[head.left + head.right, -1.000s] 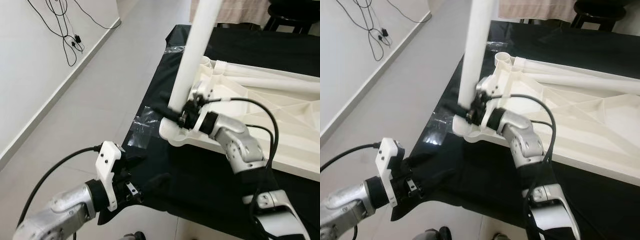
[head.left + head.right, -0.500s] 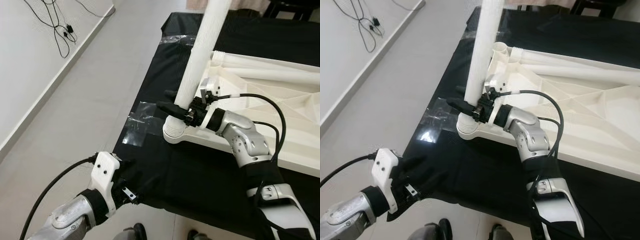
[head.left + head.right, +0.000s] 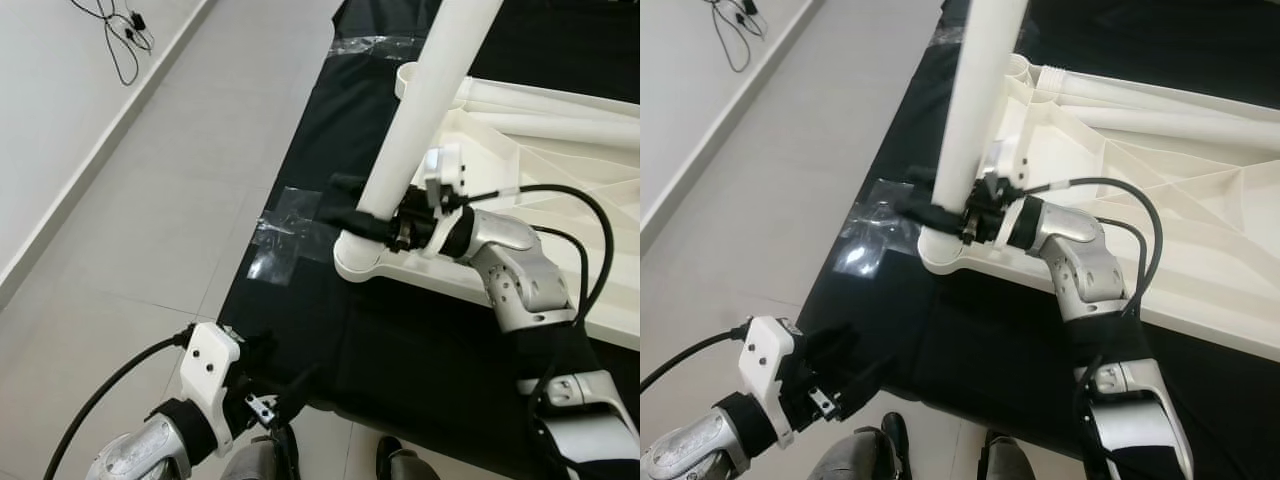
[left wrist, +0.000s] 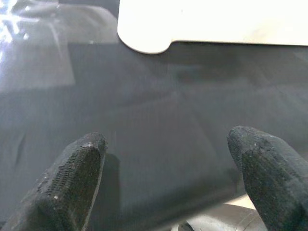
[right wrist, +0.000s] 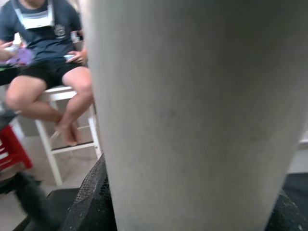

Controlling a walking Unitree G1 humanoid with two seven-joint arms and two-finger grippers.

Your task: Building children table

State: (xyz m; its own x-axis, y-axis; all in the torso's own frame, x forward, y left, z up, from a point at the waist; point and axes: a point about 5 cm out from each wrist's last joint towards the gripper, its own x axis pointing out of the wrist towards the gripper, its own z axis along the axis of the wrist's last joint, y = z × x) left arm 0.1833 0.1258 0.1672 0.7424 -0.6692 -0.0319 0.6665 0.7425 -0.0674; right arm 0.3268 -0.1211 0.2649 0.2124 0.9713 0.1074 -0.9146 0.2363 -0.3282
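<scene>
Gripping the white leg (image 3: pixel 420 120), right pincer (image 3: pixel 375 215); socket (image 3: pixel 358 262) holds it.

A home room: pale grey tiled floor (image 3: pixel 170 200), white wall (image 3: pixel 40 110) with dangling black cables (image 3: pixel 120 40), a seated person (image 5: pixel 43 38) on a white stool (image 5: pixel 57 144).

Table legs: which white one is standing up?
The white leg that the right gripper fingers clamp at the tabletop's near corner socket stands up. The other legs lie flat on the upturned tabletop, farther back.
</scene>
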